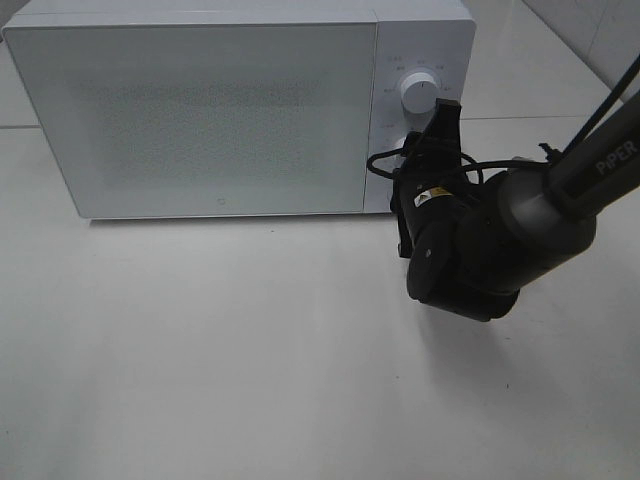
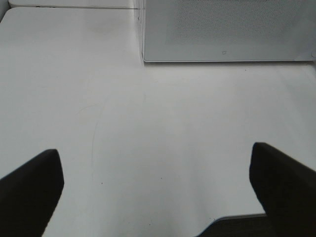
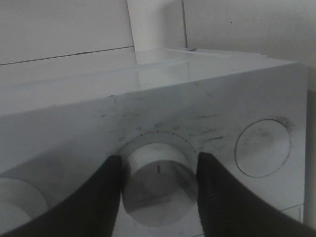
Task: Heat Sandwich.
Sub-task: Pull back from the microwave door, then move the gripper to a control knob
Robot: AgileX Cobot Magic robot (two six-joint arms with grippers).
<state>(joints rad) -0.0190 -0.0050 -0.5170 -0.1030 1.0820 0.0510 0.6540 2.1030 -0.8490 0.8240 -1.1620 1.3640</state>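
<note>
1. Right gripper is clamped on the dial of the microwave, placed to set the heating.
2. Left gripper hangs spread above the table, idle.
3. Sandwich: unseen, presumably behind the shut door.

White microwave at the far side of a white table, door closed. Control panel at right: upper dial, second dial, round button.

White table — white microwave.
</note>
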